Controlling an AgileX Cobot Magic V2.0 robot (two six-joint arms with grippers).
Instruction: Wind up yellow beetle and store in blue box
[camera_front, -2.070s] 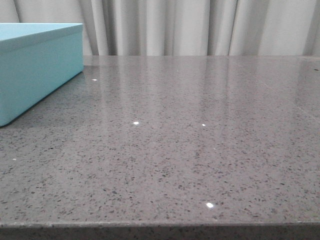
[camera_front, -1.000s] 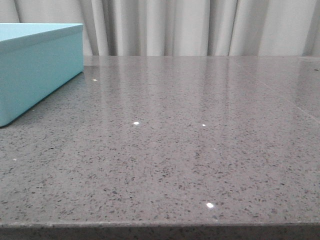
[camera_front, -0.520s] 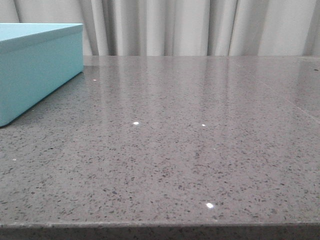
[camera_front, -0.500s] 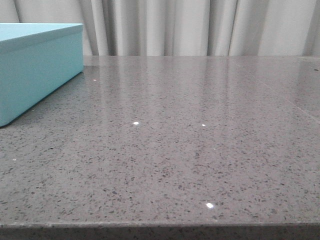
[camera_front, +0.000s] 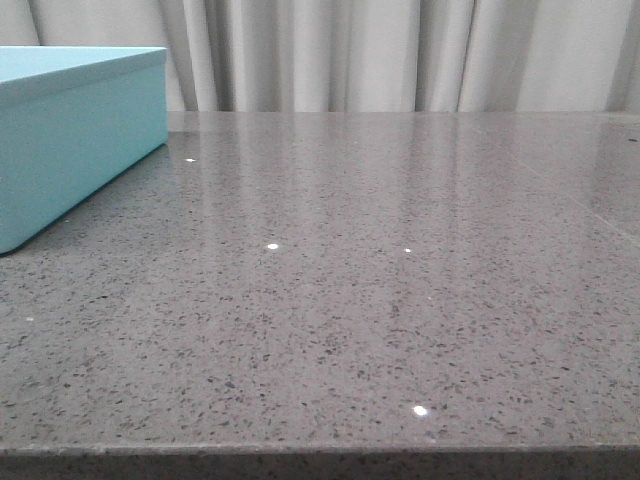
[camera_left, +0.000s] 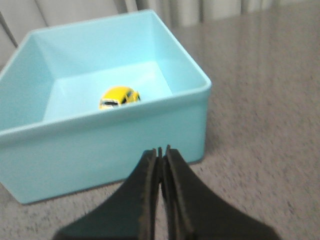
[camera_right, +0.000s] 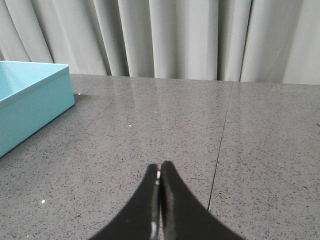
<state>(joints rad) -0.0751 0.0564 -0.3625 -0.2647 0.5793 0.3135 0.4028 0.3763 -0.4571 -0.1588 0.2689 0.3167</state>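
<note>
1 yellow beetle (camera_left: 119, 96) sits, slightly blurred, inside 1 blue box (camera_left: 100, 145).

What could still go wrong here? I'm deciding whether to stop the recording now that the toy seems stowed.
Little looks risky. The yellow beetle lies inside the blue box, both grippers' jaws shut and empty. Two hedged risks: the box has no lid, so a wound car could roll against a wall; and the left gripper sits close to the box's near wall, so a careless move might nudge it on the glossy table.
</note>
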